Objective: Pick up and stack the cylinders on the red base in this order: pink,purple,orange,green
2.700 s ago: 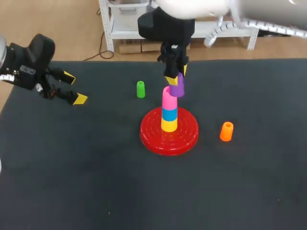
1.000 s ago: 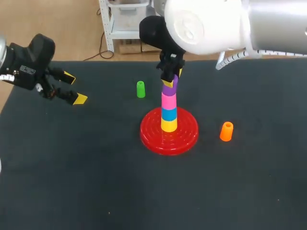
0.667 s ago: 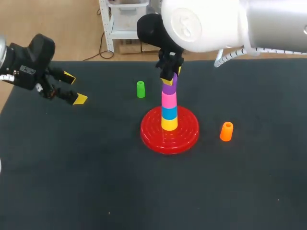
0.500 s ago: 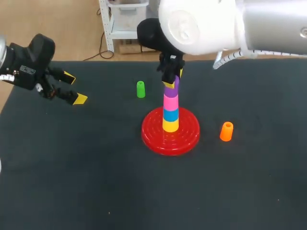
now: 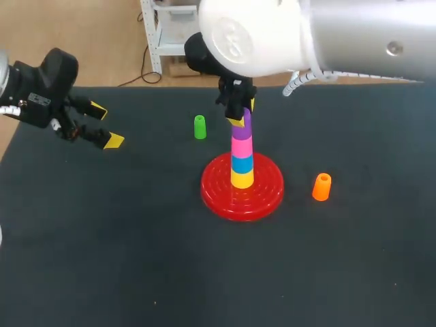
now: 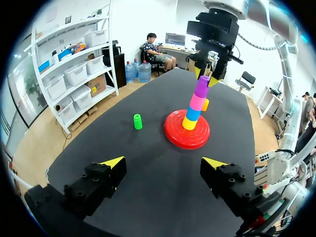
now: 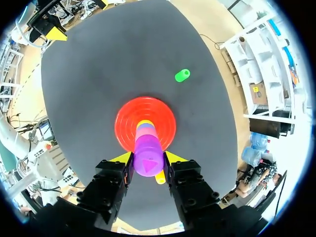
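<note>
A red base (image 5: 218, 194) stands mid-table with a stack of yellow, blue and pink cylinders (image 5: 241, 146). On top of the pink one sits the purple cylinder (image 5: 242, 125), and my right gripper (image 5: 238, 112) is shut on it from above. The right wrist view shows the purple cylinder (image 7: 148, 158) held between both fingers, over the red base (image 7: 126, 123). The green cylinder (image 5: 199, 127) stands upright left of the stack. To the right of the base is the orange cylinder (image 5: 321, 187). My left gripper (image 5: 102, 126) hangs open and empty at the far left.
The left wrist view looks across the table from its near end at the green cylinder (image 6: 138, 121), the red base (image 6: 186, 136) and the right gripper (image 6: 205, 76) above the stack. My right arm's large white body looms over the table's far middle.
The right arm has swung a little to the left overhead. The purple cylinder in its gripper has come down straighter onto the pink one. The left arm has not moved.
</note>
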You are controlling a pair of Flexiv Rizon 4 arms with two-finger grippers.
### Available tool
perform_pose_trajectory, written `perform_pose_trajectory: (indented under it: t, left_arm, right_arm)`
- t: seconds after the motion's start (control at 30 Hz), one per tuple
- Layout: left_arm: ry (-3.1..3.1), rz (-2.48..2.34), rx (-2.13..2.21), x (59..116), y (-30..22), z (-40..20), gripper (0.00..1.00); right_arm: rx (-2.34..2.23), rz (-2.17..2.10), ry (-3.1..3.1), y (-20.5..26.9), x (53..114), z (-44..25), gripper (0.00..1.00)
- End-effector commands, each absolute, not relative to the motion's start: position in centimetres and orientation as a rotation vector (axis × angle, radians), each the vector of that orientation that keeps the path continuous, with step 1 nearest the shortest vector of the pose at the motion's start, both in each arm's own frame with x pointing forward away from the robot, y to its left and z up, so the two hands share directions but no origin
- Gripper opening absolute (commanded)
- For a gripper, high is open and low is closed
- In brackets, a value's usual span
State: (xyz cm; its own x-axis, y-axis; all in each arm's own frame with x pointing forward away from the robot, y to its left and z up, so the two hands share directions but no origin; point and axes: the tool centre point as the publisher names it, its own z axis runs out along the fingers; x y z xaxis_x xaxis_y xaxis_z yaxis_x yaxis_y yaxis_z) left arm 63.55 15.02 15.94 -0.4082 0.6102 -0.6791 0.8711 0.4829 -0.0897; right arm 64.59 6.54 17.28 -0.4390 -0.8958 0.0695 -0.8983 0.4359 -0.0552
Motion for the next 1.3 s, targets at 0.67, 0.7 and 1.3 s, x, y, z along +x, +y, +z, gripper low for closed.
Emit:
perform_pose_trajectory:
  t: [0.67,0.7,1.3]
  left_arm:
    - [2.147,-0.594,1.218,63.5,15.2,15.8,1.0]
    - [2.147,-0.594,1.218,63.5,15.2,15.8,1.0]
    - [2.147,-0.594,1.218,63.5,15.2,15.8,1.0]
  right_arm:
    - [1.587,0.074,-2.62,6.3,64.8,14.6,0.98]
    - [1.585,0.075,-2.622,6.3,64.8,14.7,1.0]
    - [1.629,-0.118,-2.82,2.4,64.3,19.7,1.0]
